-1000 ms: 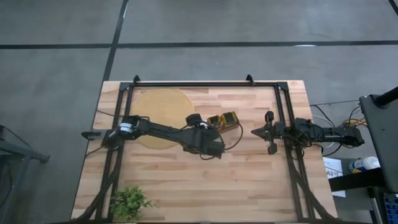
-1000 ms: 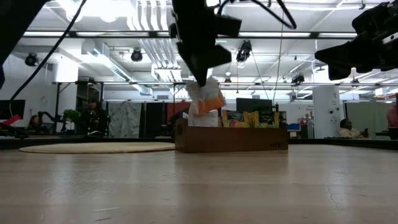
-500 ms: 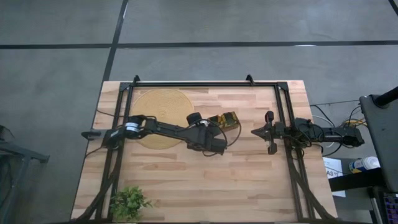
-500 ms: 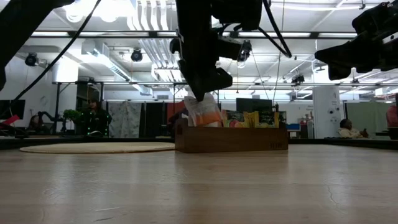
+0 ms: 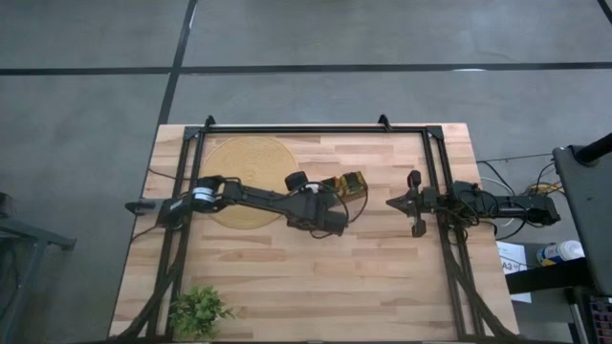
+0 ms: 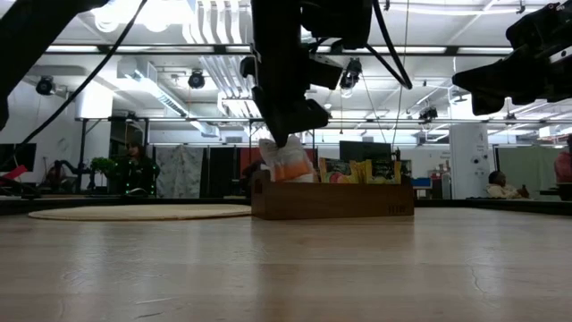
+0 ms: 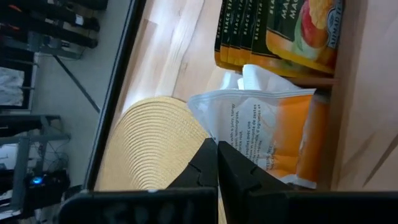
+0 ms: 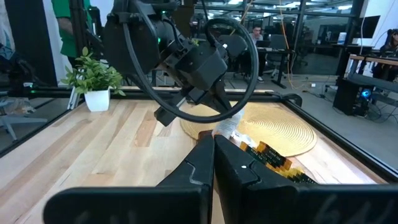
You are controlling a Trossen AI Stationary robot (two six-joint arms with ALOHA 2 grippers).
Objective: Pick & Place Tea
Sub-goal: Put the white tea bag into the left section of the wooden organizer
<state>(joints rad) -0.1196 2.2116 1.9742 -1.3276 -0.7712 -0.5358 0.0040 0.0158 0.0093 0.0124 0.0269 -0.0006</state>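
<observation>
Jaws of left gripper (image 7: 217, 163) pinched on white-orange tea sachet (image 7: 267, 134); right gripper (image 8: 213, 155) shut, empty.

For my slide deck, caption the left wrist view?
Left gripper shut on a white-and-orange tea sachet over the wooden tray.

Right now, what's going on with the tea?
Left tool shut on white-and-orange sachet, over tray's end slot. Right tool shut, idle at table's right. Nothing in the way.

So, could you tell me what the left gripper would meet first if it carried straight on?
Probably the white-and-orange tea sachet clamped in the left gripper would be pushed into the wooden tray, beside the green sachets.
</observation>
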